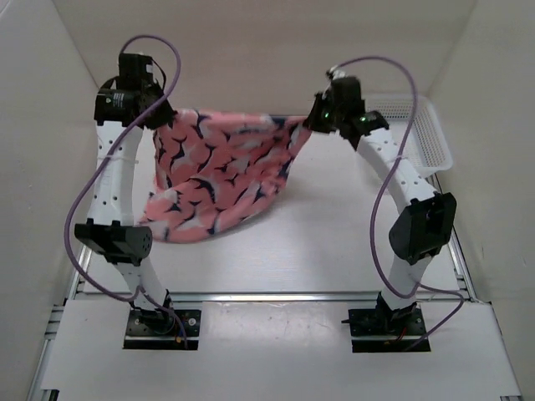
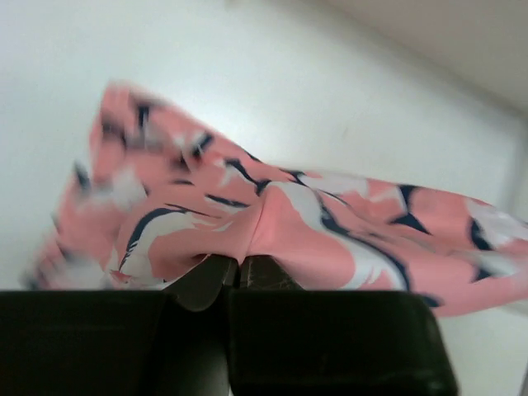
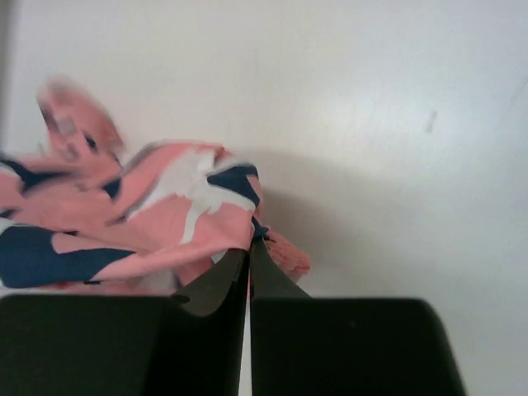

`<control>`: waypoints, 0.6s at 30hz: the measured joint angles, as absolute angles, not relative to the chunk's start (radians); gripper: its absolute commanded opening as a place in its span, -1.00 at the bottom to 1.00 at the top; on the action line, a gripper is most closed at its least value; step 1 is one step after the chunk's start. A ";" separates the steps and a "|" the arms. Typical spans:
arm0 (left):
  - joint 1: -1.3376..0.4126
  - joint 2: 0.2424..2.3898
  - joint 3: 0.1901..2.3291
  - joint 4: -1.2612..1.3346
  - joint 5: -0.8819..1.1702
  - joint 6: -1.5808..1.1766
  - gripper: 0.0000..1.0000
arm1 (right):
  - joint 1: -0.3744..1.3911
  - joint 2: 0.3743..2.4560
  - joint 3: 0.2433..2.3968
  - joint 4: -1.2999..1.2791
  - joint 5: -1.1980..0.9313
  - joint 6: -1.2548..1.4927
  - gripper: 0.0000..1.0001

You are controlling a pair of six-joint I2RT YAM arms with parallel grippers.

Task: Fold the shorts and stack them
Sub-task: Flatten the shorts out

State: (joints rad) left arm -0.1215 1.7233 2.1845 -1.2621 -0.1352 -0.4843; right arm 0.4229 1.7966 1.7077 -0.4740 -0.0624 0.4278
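- The left gripper (image 2: 239, 268) has its jaws pinched tight on one upper corner of the soft coral-pink fabric shorts (image 1: 221, 171), printed with navy and white whale shapes.
- The right gripper (image 3: 249, 257) is clamped likewise on the opposite corner.
- Held raised and apart, the cloth hangs spread between them, probably so it can be laid flat on the white table (image 1: 334, 242) for folding.
- A white plastic mesh basket (image 1: 428, 138) sits far right, close to the right arm.
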 measured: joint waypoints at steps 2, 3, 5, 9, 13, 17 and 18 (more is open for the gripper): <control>-0.080 1.829 2.365 -1.243 -0.106 -0.481 -0.79 | 0.381 1.847 1.924 -0.485 -0.032 0.406 -1.00; -0.059 1.855 2.414 -1.222 -0.074 -0.483 -0.79 | 0.363 1.864 2.020 -0.493 -0.019 0.394 -1.00; -0.031 1.848 2.429 -1.188 -0.003 -0.486 -0.79 | 0.356 1.855 2.133 -0.490 -0.002 0.367 -1.00; -0.014 1.711 2.321 -1.130 0.058 -0.487 -0.79 | 0.406 1.648 1.969 -0.450 0.084 0.307 -1.00; -0.020 1.452 2.074 -1.081 0.129 -0.488 -0.79 | 0.464 1.311 1.530 -0.394 0.131 0.305 -1.00; -0.066 1.152 1.684 -1.023 0.210 -0.503 -0.53 | 0.513 0.983 1.089 -0.367 0.179 0.389 -0.61; -0.076 1.090 1.587 -1.027 0.224 -0.506 0.34 | 0.522 0.908 0.995 -0.388 0.191 0.426 -0.28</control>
